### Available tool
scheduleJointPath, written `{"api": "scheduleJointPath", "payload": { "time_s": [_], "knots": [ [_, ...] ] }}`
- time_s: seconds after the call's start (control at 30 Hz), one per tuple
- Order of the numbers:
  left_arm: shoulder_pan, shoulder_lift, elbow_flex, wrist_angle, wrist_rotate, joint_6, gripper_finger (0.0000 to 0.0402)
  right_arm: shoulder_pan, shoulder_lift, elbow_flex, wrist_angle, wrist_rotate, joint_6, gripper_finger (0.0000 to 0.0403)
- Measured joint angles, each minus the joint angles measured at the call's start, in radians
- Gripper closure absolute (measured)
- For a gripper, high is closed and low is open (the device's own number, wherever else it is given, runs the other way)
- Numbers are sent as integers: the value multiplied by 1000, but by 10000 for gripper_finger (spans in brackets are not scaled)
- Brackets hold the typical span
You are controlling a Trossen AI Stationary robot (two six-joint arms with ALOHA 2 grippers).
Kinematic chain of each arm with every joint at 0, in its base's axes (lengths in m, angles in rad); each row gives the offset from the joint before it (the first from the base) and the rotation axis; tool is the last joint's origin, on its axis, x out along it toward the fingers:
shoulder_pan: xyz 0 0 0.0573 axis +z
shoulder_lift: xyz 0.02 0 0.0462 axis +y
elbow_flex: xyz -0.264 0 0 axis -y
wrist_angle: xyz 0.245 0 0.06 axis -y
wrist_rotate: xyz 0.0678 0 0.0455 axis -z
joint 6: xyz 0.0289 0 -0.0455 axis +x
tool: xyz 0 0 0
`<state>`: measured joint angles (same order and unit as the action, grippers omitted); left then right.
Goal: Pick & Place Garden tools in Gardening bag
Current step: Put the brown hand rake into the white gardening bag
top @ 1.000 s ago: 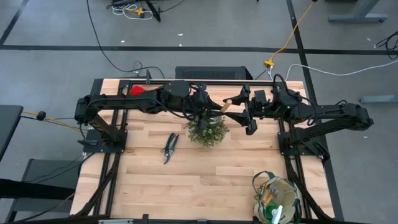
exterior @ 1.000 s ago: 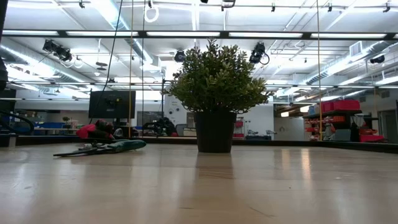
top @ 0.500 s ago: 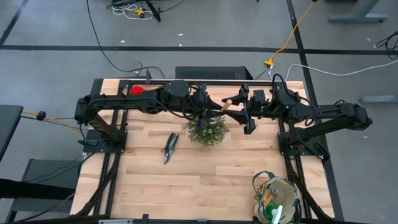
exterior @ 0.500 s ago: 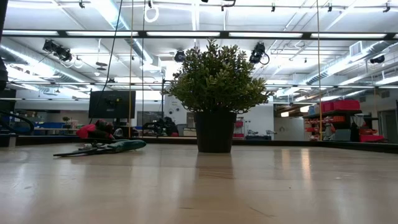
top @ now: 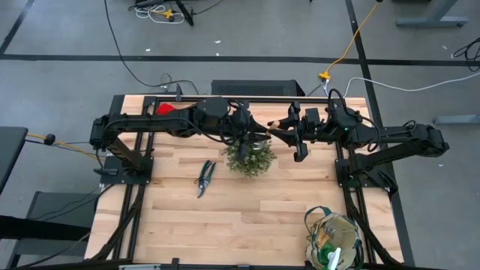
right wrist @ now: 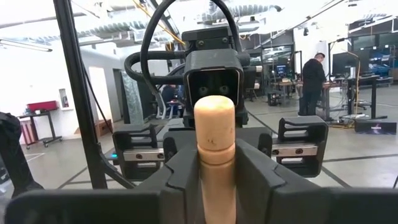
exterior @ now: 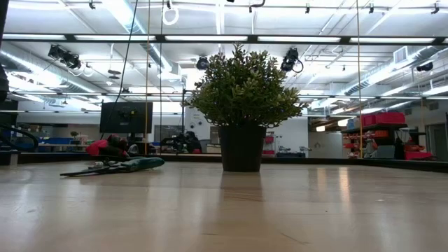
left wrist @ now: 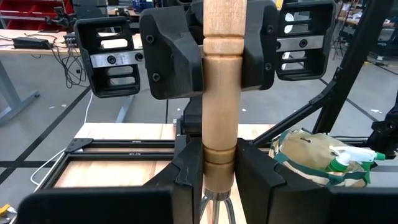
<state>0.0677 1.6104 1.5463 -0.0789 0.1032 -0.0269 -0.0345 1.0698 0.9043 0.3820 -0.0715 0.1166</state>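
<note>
From above, the red gloves (top: 164, 108) lie at the table's (top: 247, 206) far left edge, beside the left arm. The shears (top: 205, 177) lie flat on the wood, left of the plant (top: 250, 157). Above the plant the two arms meet: the left gripper (top: 260, 132) and the right gripper (top: 289, 129) both clamp one wooden handle (top: 274, 124), held in the air.

The wrist views show the grips up close. In the left wrist view the turned, pale handle (left wrist: 219, 99) stands upright — the left fingers (left wrist: 186, 174) pinch it low, by the metal neck, and the right fingers (left wrist: 171, 59) press its upper part. The right wrist view looks along the rounded end of the handle (right wrist: 214, 149), with the right fingers (right wrist: 180, 168) narrow on either side.

The low view shows neither gripper — just the plant's dark pot (exterior: 242, 148) mid-table, the shears (exterior: 115, 165) and gloves (exterior: 105, 147) to its left.

The bag (top: 334, 239) sits at the table's near right corner, well apart from the arms, with a green-and-white item (top: 334, 257) inside. A person (right wrist: 313, 78) stands far back in the room.
</note>
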Motion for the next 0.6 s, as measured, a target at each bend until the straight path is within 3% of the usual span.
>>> {"api": "scheduleJointPath", "payload": {
  "time_s": [0.37,0.6],
  "knots": [
    [0,0,0,-1,14,-15,322,0,0,0,-3,-18,-12,323],
    [0,0,2,-2,33,-11,277,1,0,0,-18,-32,-16,323]
  ]
}}
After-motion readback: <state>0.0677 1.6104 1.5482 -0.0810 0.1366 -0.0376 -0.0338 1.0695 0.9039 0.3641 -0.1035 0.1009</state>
